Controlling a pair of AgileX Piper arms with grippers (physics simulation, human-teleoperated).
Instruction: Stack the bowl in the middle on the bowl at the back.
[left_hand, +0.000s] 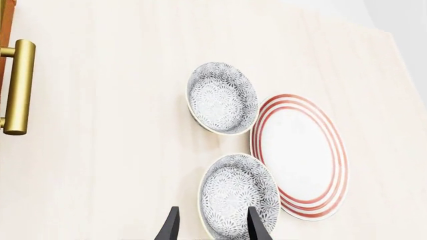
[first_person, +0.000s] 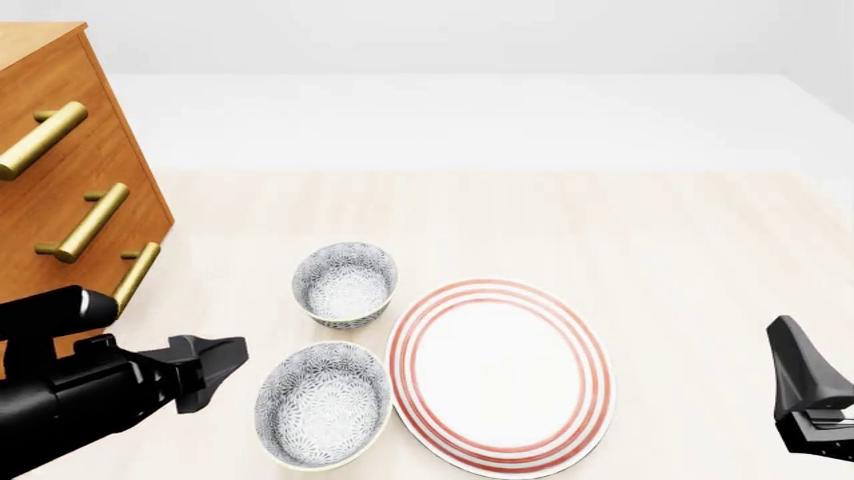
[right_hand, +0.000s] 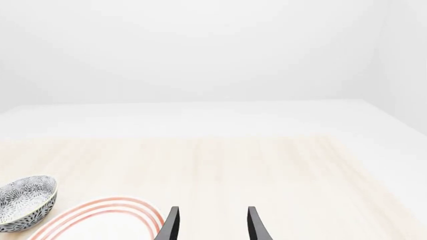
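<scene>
The middle bowl (first_person: 322, 403), speckled grey and white with a cream rim, sits near the table's front left, beside the plate. It also shows in the left wrist view (left_hand: 238, 196). The back bowl (first_person: 344, 283) (left_hand: 222, 98), narrower and deeper with the same pattern, stands just behind it, and its edge shows in the right wrist view (right_hand: 25, 202). My left gripper (first_person: 218, 366) (left_hand: 213, 227) is open, a short way left of the middle bowl and holding nothing. My right gripper (first_person: 798, 380) (right_hand: 212, 225) is open and empty at the front right, far from both bowls.
A white plate with red rings (first_person: 501, 375) (left_hand: 300, 155) (right_hand: 107, 212) lies right of the bowls. A wooden drawer cabinet (first_person: 80, 130) with brass handles (left_hand: 17, 87) stands at the left edge, close to my left arm.
</scene>
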